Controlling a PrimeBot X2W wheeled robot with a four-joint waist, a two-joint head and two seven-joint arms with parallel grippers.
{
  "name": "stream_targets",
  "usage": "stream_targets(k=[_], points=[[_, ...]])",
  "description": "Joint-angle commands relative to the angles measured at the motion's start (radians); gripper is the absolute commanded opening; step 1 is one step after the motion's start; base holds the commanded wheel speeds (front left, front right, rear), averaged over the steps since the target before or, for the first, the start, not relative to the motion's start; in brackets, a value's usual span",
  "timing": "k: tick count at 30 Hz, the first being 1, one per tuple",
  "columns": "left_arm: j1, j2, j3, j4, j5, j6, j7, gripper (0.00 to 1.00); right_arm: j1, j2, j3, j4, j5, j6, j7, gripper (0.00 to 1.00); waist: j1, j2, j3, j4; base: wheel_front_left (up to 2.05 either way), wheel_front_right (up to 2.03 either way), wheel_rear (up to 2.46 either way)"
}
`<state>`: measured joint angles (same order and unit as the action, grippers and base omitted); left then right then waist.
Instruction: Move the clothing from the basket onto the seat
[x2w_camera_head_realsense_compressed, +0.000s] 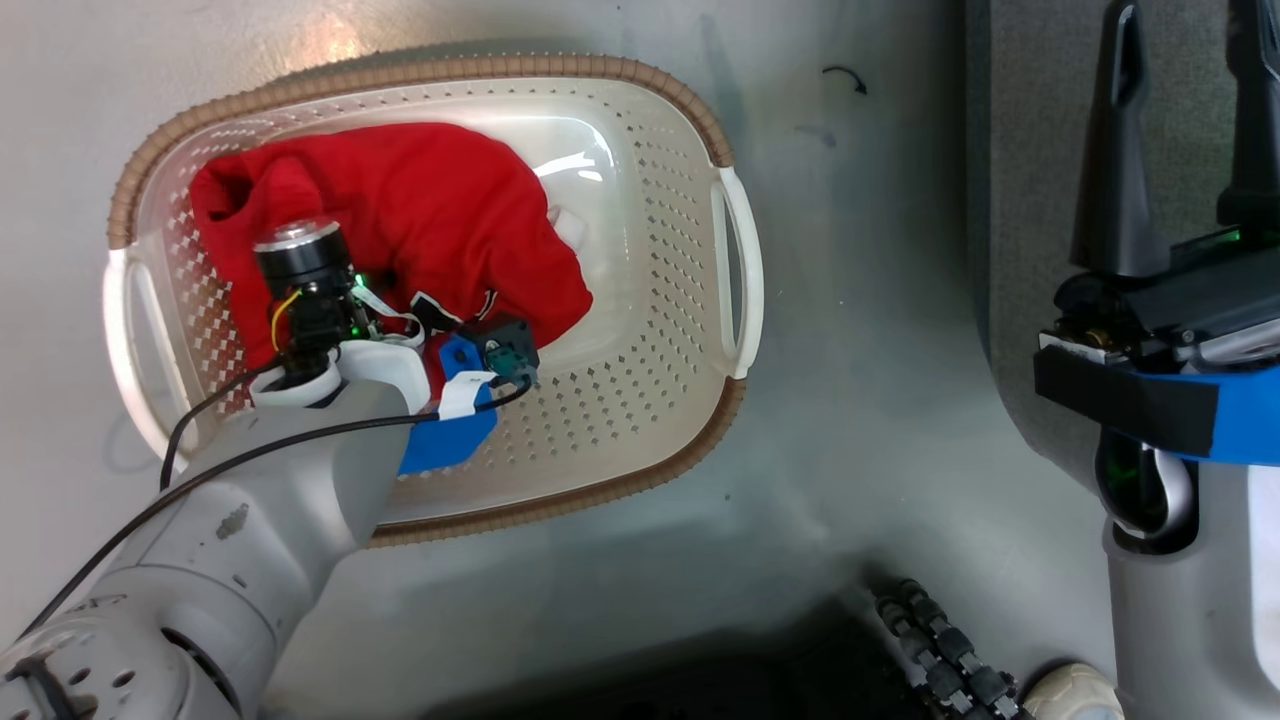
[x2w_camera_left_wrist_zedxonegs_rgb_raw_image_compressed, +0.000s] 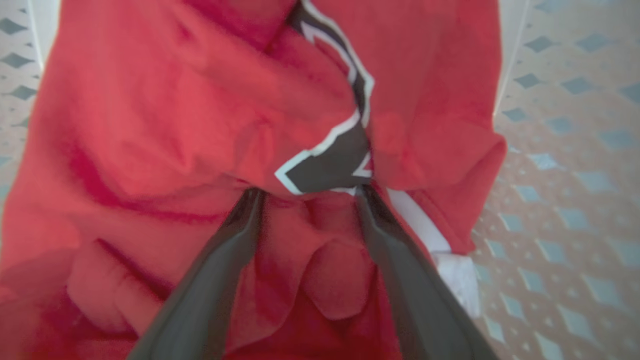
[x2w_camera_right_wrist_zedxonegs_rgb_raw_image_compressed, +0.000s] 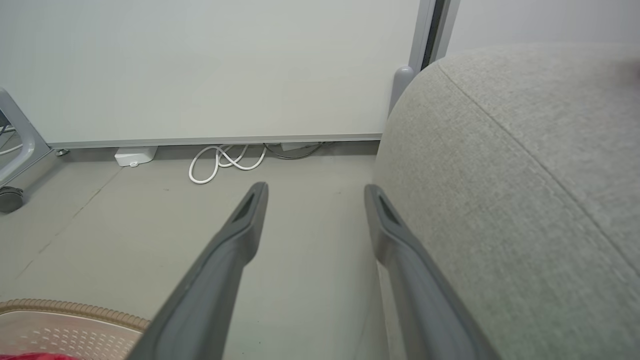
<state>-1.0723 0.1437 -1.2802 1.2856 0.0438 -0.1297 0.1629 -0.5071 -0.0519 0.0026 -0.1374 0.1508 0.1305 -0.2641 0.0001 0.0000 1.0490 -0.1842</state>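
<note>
Crumpled red clothing (x2w_camera_head_realsense_compressed: 420, 215) lies heaped in the perforated cream basket (x2w_camera_head_realsense_compressed: 640, 330); our left pincer (x2w_camera_left_wrist_zedxonegs_rgb_raw_image_compressed: 306, 194) — spread wide — pokes into its soft folds, clamping nothing. Our right pincer (x2w_camera_right_wrist_zedxonegs_rgb_raw_image_compressed: 316, 192) gapes empty beside the rounded grey fabric seat (x2w_camera_right_wrist_zedxonegs_rgb_raw_image_compressed: 510, 200).

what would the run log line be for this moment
phase: pick, not yet gripped | left gripper: open around a fold of clothing in basket | right gripper: open, beside seat

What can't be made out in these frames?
Number of shirts: head view, clothing is one bunched heap, partly under left arm.
Tips of the left gripper: left wrist view, tucked under a red fold.
The printed lettering: same view, folded, unreadable.
Extent of the seat: right wrist view, cut by frame edges.
</note>
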Motion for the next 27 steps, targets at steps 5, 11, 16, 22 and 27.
stream_targets(k=[5,11,16,22,27], points=[[-0.03,0.041,-0.003,0.004,-0.031,0.0,-0.017,0.35,0.0,0.002,-0.003,-0.016,-0.005,0.0,0.0,1.0,-0.0001,0.0,0.012,-0.005,0.0,0.0,0.0],[-0.033,0.062,-0.002,0.004,-0.026,0.0,-0.061,0.0,-0.017,0.002,0.004,-0.015,-0.004,0.0,0.0,1.0,-0.0001,0.0,0.006,-0.004,0.0,0.0,0.0],[-0.03,0.03,-0.002,0.003,-0.049,0.0,-0.086,0.0,-0.027,0.002,0.006,-0.009,-0.002,0.0,0.0,1.0,-0.0001,0.0,-0.017,0.004,0.0,0.0,0.0],[0.022,-0.004,-0.003,0.0,-0.091,0.0,-0.168,0.0,-0.022,0.002,-0.003,0.006,0.001,0.0,0.0,1.0,-0.0001,0.0,-0.081,0.024,0.0,0.0,0.0],[0.05,-0.019,0.003,-0.001,-0.119,0.0,-0.254,0.0,0.002,0.002,-0.008,0.027,0.005,0.001,0.0,1.0,-0.0001,0.0,-0.159,0.037,0.0,0.0,0.0]])
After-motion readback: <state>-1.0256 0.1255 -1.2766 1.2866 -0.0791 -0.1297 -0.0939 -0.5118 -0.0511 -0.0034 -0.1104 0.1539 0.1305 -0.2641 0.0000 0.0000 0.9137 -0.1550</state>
